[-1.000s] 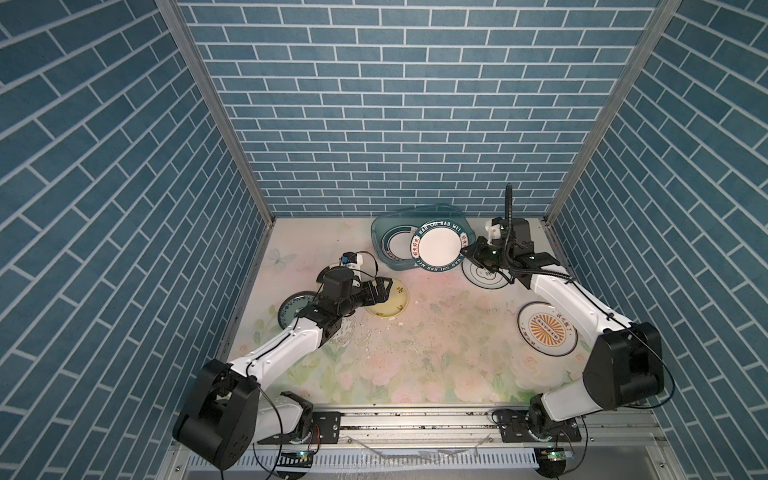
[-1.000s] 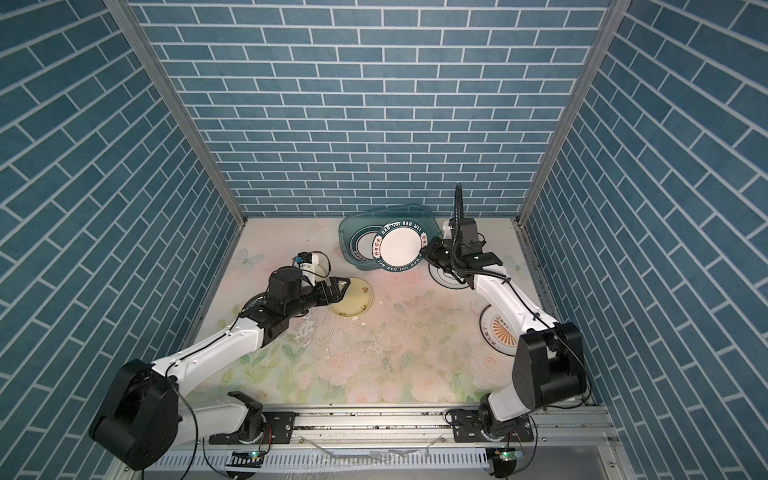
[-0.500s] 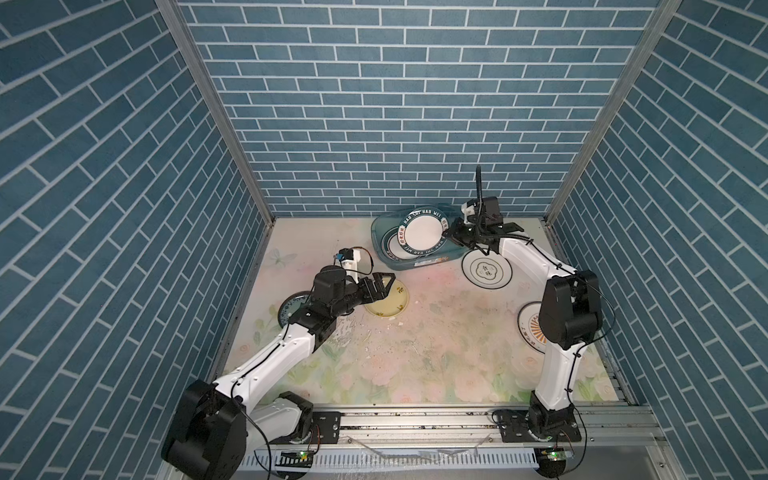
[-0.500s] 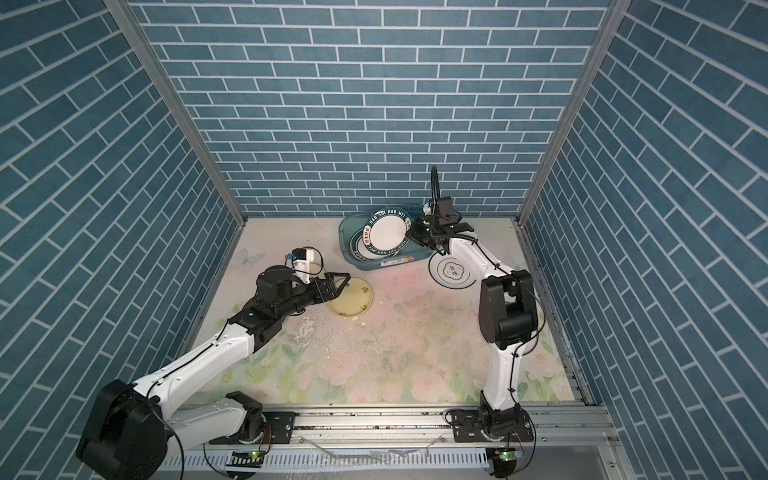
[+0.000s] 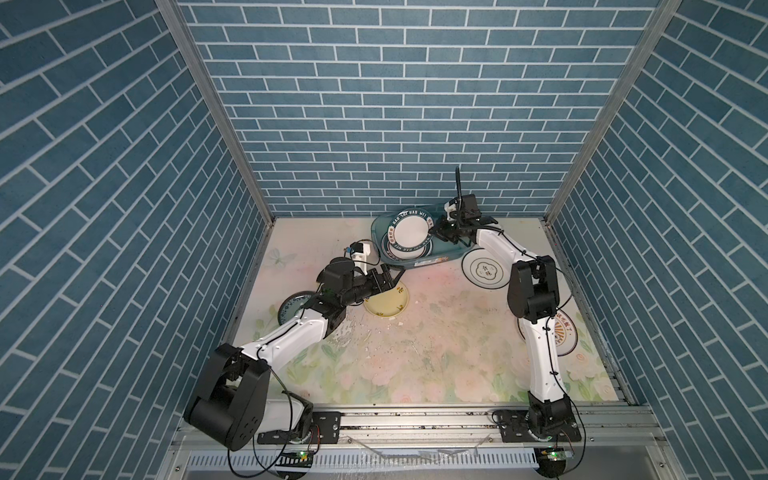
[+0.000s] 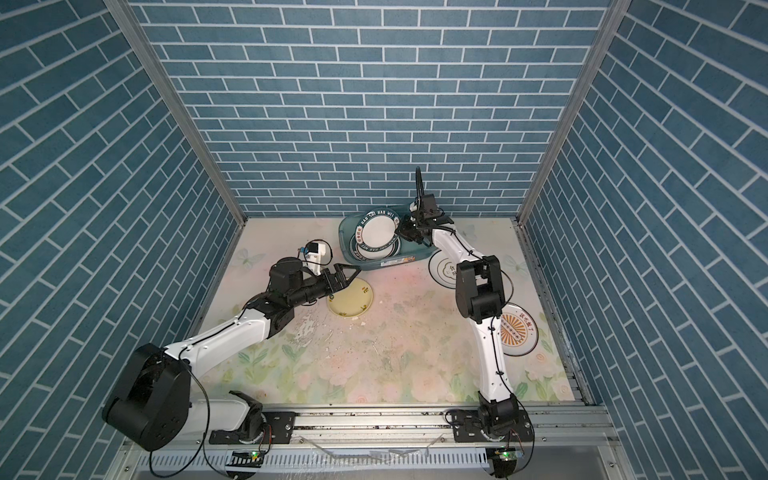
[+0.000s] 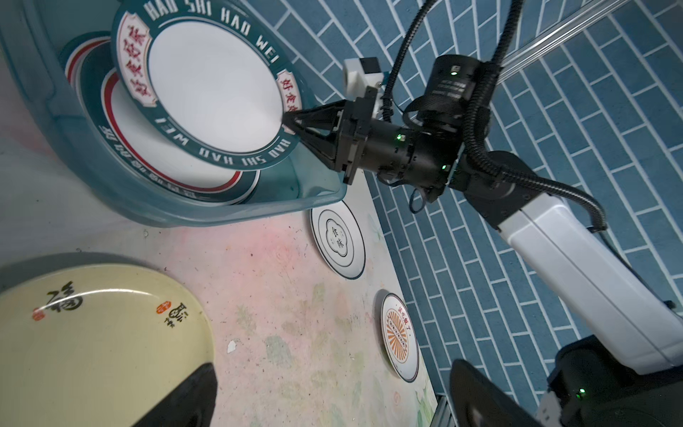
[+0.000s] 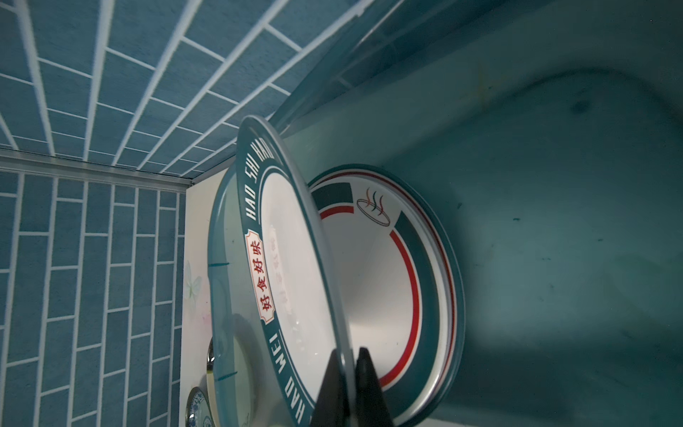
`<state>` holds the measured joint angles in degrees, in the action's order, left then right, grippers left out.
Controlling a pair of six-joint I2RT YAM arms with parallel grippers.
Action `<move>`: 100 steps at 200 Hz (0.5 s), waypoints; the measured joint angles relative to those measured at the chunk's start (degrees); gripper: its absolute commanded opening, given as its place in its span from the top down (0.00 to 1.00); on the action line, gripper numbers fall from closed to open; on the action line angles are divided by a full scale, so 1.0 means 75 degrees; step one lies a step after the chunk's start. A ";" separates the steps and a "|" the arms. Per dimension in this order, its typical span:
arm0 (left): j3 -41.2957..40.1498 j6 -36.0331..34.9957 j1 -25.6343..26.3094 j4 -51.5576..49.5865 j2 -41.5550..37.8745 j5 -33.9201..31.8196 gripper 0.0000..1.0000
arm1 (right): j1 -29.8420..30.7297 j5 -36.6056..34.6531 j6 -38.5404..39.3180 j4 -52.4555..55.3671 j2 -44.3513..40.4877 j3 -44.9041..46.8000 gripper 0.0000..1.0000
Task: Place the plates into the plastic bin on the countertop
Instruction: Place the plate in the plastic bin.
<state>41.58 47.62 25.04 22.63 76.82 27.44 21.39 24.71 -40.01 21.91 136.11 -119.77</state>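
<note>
**A:** Top views first. What is the room like?
**B:** Blue brick-pattern walls [image 5: 374, 104] on three sides and a rose-printed counter [image 5: 436, 340], scuffed in the middle. The plastic bin [image 5: 453, 247] sits at the back.
**A:** And the arms?
**B:** In both top views the right pincer [image 5: 434, 232] is clamped on the rim of a green-rimmed plate [image 5: 409, 230], which is tilted over the bin. The left pincer [image 6: 351, 274] is spread wide and empty above the edge of a yellow plate [image 6: 353, 303], just beside the bin's near corner.
**A:** Left wrist view?
**B:** The green-rimmed plate [image 7: 210, 88] hangs slanted above a red-ringed plate [image 7: 148, 159] lying in the bin, and the right pincer [image 7: 286, 124] grips its edge. An emblem plate [image 7: 338, 240] lies just beside the bin, and a sunburst plate [image 7: 399, 332] farther off.
**A:** Right wrist view?
**B:** Both fingers [image 8: 330, 392] pinch the rim. The plate stands nearly edge-on, with the red-ringed plate [image 8: 388, 281] flat on the bin's floor beyond it.
</note>
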 measured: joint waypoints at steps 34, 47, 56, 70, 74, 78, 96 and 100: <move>0.0256 -0.0058 0.0000 -0.0219 -0.0029 -0.0189 0.00 | 0.0096 -0.0006 -0.0006 0.0289 0.0309 -0.0370 1.00; 0.0373 -0.0134 -0.0003 -0.0420 -0.0090 -0.0283 0.00 | 0.0131 -0.0006 -0.0009 0.0393 0.0341 -0.0449 1.00; 0.0452 -0.0210 0.0000 -0.0568 -0.0166 -0.0344 0.00 | 0.0152 -0.0006 -0.0009 0.0425 0.0356 -0.0490 1.00; 0.0530 -0.0329 -0.0003 -0.0775 -0.0350 -0.0466 0.01 | 0.0157 -0.0009 -0.0006 0.0481 0.0373 -0.0557 1.00; 0.0542 -0.0353 -0.0003 -0.0822 -0.0402 -0.0501 0.01 | 0.0163 -0.0012 -0.0006 0.0484 0.0376 -0.0565 1.00; 0.0554 -0.0391 -0.0003 -0.0866 -0.0463 -0.0536 0.00 | 0.0163 -0.0015 -0.0006 0.0490 0.0376 -0.0571 1.00; 0.0603 -0.0507 0.0000 -0.1084 -0.0697 -0.0705 0.00 | 0.0163 -0.0041 -0.0006 0.0560 0.0376 -0.0583 1.00; 0.0612 -0.0527 0.0000 -0.1139 -0.0729 -0.0731 0.00 | 0.0163 -0.0050 -0.0006 0.0586 0.0376 -0.0583 1.00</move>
<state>46.17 43.66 25.04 14.09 71.35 21.96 22.61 24.34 -40.05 26.30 138.93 -124.14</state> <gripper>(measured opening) 0.995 0.068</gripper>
